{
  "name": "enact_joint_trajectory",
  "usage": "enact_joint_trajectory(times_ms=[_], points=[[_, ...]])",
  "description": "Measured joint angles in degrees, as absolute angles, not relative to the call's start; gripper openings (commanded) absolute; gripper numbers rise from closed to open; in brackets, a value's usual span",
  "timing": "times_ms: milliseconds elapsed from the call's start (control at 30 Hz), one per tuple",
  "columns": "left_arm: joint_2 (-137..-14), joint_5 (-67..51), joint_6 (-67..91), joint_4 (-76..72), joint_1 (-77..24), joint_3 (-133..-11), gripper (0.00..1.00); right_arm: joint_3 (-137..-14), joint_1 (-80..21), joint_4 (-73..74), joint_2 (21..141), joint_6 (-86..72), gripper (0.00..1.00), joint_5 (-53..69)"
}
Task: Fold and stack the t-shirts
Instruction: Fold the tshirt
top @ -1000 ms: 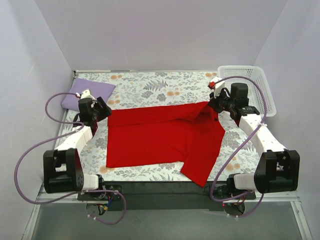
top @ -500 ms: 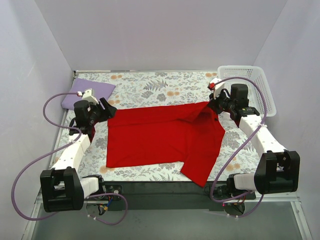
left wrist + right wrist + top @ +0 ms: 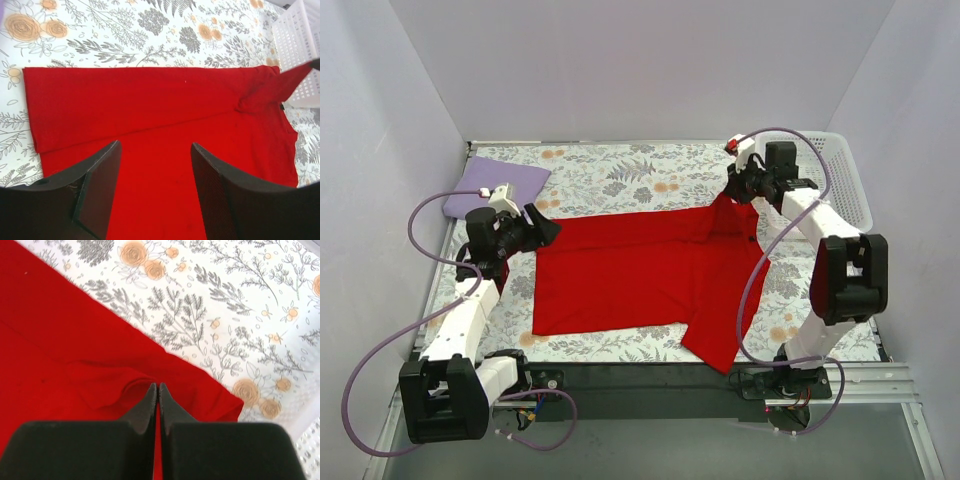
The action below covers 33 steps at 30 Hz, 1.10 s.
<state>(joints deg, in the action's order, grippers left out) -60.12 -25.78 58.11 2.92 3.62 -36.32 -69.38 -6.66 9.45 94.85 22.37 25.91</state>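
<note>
Two shirts lay on the floral-print surface [image 3: 620,175]: a folded lavender shirt [image 3: 498,185] at the far-left corner and a smooth, bright red shirt [image 3: 640,270] spread flat across the middle. The left tool [image 3: 155,146] gaped wide and empty over its left edge. The right tool [image 3: 158,387] was pinched tight on its raised far-right corner, beside one white lattice basket [image 3: 845,175].

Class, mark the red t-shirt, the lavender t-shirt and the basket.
red t-shirt [image 3: 640,275], top view, middle of its body.
lavender t-shirt [image 3: 510,172], top view, its centre.
basket [image 3: 848,180], top view, its right wall.
</note>
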Motion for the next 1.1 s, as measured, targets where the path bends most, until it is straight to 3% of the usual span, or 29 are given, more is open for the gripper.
enact_joint_trajectory(times_ms=[400,433,467,567,700,833,967,1100], points=[[-62.04,-28.56,58.11,3.25,3.25,-36.32,0.56,-88.12,-8.05,9.15,115.98,16.58,0.04,19.92],[-62.24,-28.73,58.11,3.25,3.25,-36.32,0.56,-89.41,-8.19,9.52,117.60,16.32,0.09,19.05],[-62.50,-28.88,58.11,3.25,3.22,-36.32,0.56,-90.80,-8.34,9.98,119.20,16.14,0.25,18.28],[-63.20,-29.15,58.11,3.27,3.09,-36.29,0.56,-93.89,-8.47,11.27,122.74,16.12,0.55,16.60],[-63.40,-29.30,58.11,3.42,2.96,-36.27,0.56,-94.04,-8.51,13.52,122.67,17.80,0.65,15.90],[-63.40,-29.58,58.11,3.44,2.87,-36.25,0.56,-90.15,-8.54,14.37,117.03,21.19,0.61,18.00],[-63.18,-29.91,58.15,3.42,2.85,-36.25,0.56,-86.94,-8.49,18.24,108.95,24.43,0.51,24.99],[-62.72,-30.39,58.28,3.42,2.74,-36.23,0.56,-85.71,-8.67,19.77,107.28,23.92,0.51,30.15]])
